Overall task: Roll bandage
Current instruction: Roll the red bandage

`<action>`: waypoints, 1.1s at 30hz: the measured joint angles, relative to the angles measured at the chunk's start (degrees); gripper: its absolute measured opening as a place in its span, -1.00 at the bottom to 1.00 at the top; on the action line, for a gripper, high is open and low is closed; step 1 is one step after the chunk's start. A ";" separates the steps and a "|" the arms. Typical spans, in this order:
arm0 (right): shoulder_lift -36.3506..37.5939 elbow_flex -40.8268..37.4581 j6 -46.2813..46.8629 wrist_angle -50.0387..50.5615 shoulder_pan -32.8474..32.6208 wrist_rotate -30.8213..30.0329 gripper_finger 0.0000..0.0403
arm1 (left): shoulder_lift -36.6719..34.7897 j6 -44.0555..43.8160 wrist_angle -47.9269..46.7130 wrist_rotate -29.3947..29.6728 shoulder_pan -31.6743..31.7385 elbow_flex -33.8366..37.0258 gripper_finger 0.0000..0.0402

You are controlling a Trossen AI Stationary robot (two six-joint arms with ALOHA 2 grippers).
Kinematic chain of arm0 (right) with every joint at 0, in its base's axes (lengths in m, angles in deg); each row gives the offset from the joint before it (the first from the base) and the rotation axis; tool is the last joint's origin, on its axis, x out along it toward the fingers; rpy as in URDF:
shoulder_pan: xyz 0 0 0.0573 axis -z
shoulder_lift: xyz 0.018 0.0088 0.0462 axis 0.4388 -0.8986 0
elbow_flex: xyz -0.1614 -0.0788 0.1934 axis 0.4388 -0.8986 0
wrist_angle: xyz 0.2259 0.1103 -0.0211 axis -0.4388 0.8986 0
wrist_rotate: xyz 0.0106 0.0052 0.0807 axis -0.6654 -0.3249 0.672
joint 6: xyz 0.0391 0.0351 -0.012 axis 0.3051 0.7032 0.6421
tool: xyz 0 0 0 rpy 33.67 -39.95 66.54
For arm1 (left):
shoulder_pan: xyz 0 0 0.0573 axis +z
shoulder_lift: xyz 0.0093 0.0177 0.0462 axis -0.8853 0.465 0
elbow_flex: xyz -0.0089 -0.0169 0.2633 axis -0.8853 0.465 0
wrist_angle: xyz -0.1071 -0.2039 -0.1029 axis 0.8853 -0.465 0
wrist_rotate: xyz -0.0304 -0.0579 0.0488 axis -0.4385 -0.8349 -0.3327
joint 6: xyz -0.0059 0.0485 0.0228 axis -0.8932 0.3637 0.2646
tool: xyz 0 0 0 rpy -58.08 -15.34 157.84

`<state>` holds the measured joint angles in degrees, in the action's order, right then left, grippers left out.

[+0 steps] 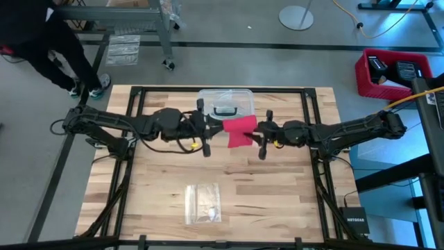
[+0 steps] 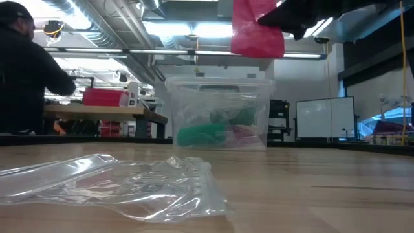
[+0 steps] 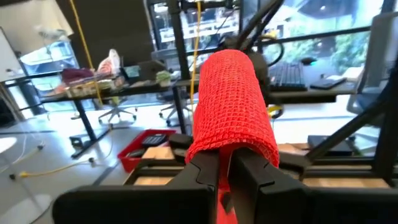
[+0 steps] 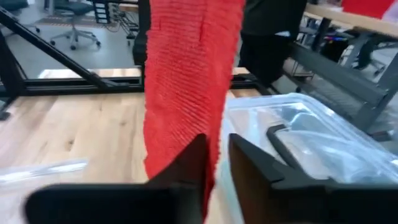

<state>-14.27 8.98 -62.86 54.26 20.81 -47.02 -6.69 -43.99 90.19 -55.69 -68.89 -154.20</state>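
The bandage (image 1: 239, 132) is a red knit strip held in the air between my two grippers, above the table in front of the clear box. My left gripper (image 3: 225, 168) comes from the table's left and is shut on it. My right gripper (image 4: 216, 158) comes from the right and stands open, with one edge of the hanging strip (image 4: 186, 93) in the gap between its fingers. In the low view the bandage (image 2: 257, 29) hangs well clear of the tabletop. My left gripper pinches the bandage between its two fingers, red cloth showing in the slit (image 3: 221, 198). The fingers come level from the table's left. The cloth wraps over the fingertips like a rounded hood (image 3: 231, 106), and the bandage is clear of the table. My right gripper has the strip's edge (image 4: 212, 165) between its parted fingers; I cannot tell whether a finger touches it.
A clear plastic box (image 1: 225, 104) with a black handle stands just behind the grippers, with green and red rolls inside (image 2: 204, 134). A small clear plastic bag (image 1: 202, 203) lies flat near the table's front edge. A person (image 1: 48, 48) stands beyond the far left corner.
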 joint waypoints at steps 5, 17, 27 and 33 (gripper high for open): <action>1.17 0.12 0.15 1.00 0.00 0.09 -0.18 | 0.00 0.21 -1.82 0.09 0.34 0.00 -0.95; 6.91 8.52 2.11 25.05 0.00 4.21 0.31 | -0.02 1.33 -3.07 0.18 -0.02 -0.02 -0.95; 6.87 -0.54 0.99 15.77 0.00 3.81 0.25 | -0.02 1.33 -2.60 0.18 -0.59 -0.02 -0.95; 3.25 -6.79 -1.57 -1.74 0.00 5.27 0.23 | -0.02 1.06 -2.49 0.18 -0.58 -0.02 -0.95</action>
<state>-11.01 2.20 -64.42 52.52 20.81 -41.75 -6.71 -42.93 87.71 -55.51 -69.47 -154.22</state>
